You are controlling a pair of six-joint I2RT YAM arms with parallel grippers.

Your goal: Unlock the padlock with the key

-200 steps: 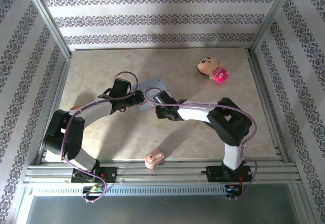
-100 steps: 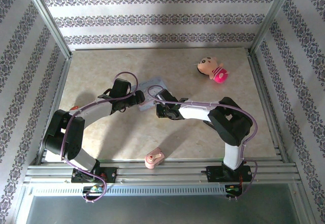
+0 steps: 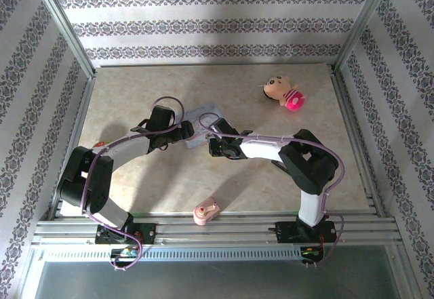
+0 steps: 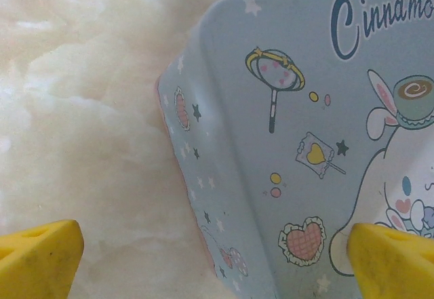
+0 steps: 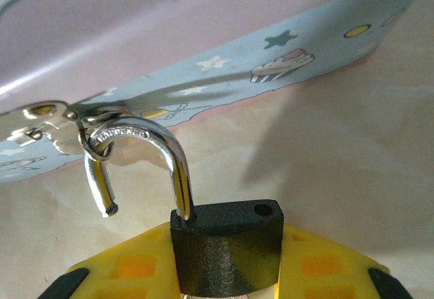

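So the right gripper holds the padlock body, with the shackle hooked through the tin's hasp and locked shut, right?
Not locked: in the right wrist view the shackle is open, its free end out of the padlock. Otherwise yes: the right gripper holds the padlock body, shackle hooked through the tin's hasp.

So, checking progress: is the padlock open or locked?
Open: the padlock has one shackle end hanging outside its black body, the socket hole empty.
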